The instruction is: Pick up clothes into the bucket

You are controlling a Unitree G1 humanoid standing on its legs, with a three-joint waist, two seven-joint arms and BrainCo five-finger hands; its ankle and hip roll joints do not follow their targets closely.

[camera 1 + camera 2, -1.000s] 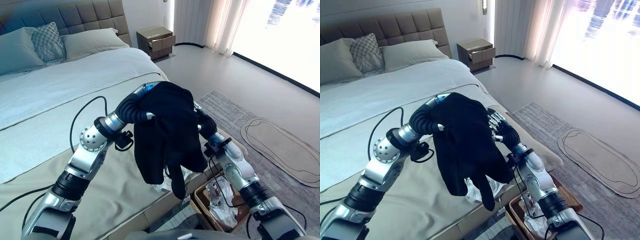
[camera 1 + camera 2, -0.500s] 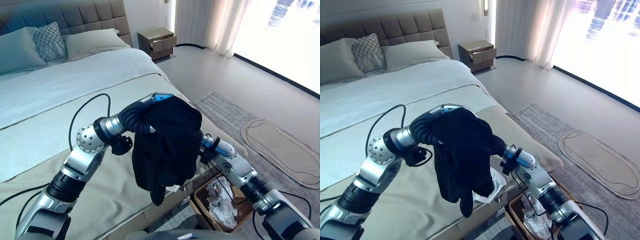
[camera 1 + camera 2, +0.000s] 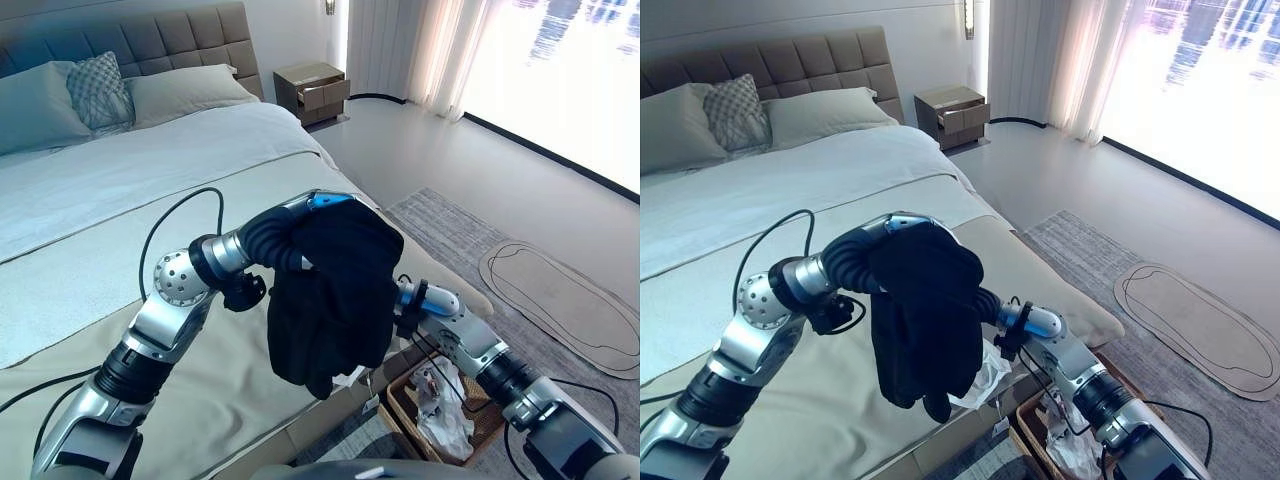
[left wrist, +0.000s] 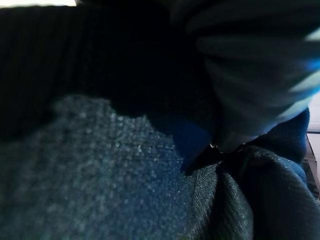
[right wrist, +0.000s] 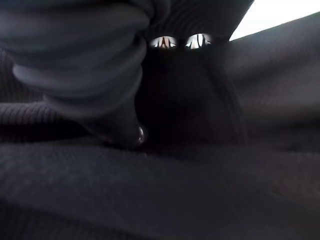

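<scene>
Black garment (image 3: 335, 290) is bunched and draped over the left hand (image 4: 250, 75), held up in the air above the foot-side edge of the bed (image 3: 120, 190), its loose end hanging down toward the bed edge. Left arm comes in from lower left and bends across; the hand itself is buried under the cloth in both eye views. Left wrist view is dark knit fabric right up against the ribbed cover, so cannot tell whether the left fingers are spread or curled. Right hand (image 5: 90, 65) reaches in from lower right, wrist just beside the garment and the hand tucked behind or under it; right wrist view is also dark cloth against the cover, fingers hidden, cannot tell their state either. Wicker basket (image 3: 400, 398) sits on the floor beside the bed, below and to the right of the hanging garment, with pale clothes (image 3: 445, 400) already inside. A white item (image 3: 985, 375) lies at the bed edge just under the garment.
</scene>
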